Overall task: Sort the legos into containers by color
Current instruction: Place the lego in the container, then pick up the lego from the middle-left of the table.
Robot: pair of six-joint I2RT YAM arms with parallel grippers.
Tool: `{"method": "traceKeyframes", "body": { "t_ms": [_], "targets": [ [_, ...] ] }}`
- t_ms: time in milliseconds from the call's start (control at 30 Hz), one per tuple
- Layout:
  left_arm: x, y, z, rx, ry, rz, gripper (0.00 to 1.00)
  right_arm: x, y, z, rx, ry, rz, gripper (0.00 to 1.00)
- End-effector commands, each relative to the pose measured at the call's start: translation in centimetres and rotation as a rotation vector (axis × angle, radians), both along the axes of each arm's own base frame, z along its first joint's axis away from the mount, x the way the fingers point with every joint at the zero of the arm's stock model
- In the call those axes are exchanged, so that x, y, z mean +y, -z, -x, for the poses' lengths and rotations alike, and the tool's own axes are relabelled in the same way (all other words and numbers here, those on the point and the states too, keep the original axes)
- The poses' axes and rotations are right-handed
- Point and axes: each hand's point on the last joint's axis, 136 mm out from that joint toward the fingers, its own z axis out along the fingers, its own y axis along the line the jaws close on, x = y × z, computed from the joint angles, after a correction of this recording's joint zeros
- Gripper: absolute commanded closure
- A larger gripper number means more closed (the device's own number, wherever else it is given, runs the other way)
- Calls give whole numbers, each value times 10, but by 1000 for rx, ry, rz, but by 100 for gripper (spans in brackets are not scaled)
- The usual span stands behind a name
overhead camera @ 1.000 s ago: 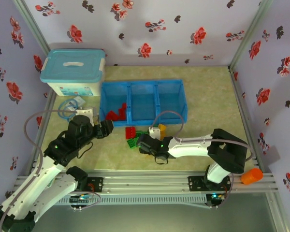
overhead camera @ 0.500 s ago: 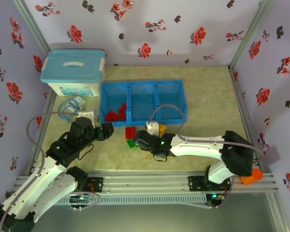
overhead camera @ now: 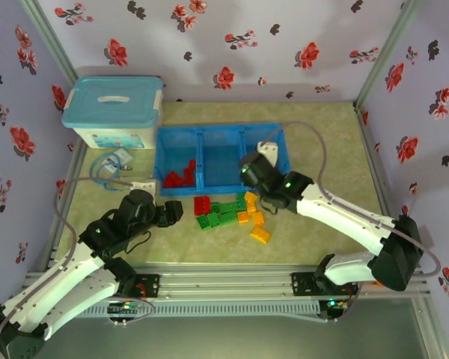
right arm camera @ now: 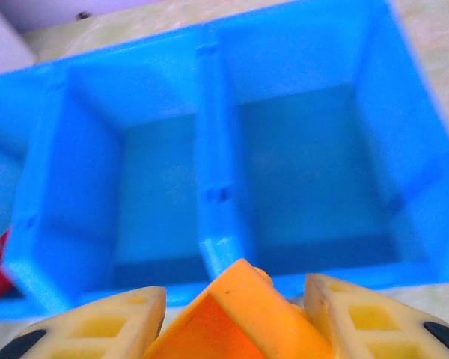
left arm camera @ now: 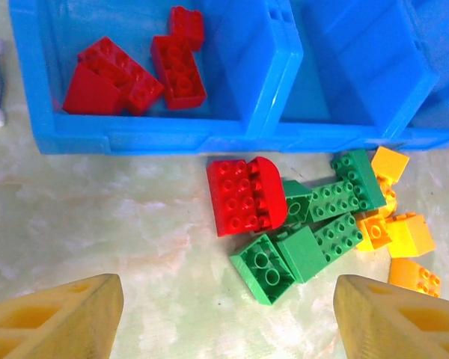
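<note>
Plainly, the right tool [right arm camera: 236,333] clamps an orange brick [right arm camera: 228,303] at the bottom of the frame, before the containers [right arm camera: 209,187]; the left tool [left arm camera: 228,321] hangs open over the loose legos [left arm camera: 314,217] on the tabletop [left arm camera: 97,224], centre right. They look light, stiff and slick; pinch across the flat sides, not the studs.

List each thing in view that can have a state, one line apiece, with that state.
Storage box, closed.
Left bin, holding red bricks.
Middle bin, empty.
Right bin, empty.
Left tool, open, empty.
Right tool, shut on an orange brick.
Loose bricks, unsorted on the table.
</note>
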Motion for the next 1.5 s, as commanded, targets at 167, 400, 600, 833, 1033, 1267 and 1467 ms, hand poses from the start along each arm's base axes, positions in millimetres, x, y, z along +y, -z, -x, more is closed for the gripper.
{"method": "traceKeyframes", "body": {
  "t_ms": [167,400,600,833,1033,1267,1467],
  "targets": [
    [-30,24,7,51,63,-41,26,-32,37,-48,129,14,-16,70],
    [-61,49,14,111,128,-72,25,-18,49,-62,183,-53,-33,21],
    [-68,63,11,163,117,-134,25,-5,23,-50,109,-108,-68,1],
    [-72,80,8,208,104,-174,26,6,3,-12,47,-190,-114,1],
    [-81,96,6,254,102,-193,29,-7,10,12,37,-181,-154,1],
    [-87,109,0,287,94,-230,33,-23,24,28,37,-152,-175,2],
    [-92,121,-4,317,90,-249,35,-30,31,35,39,-138,-184,3]
  ]
}}
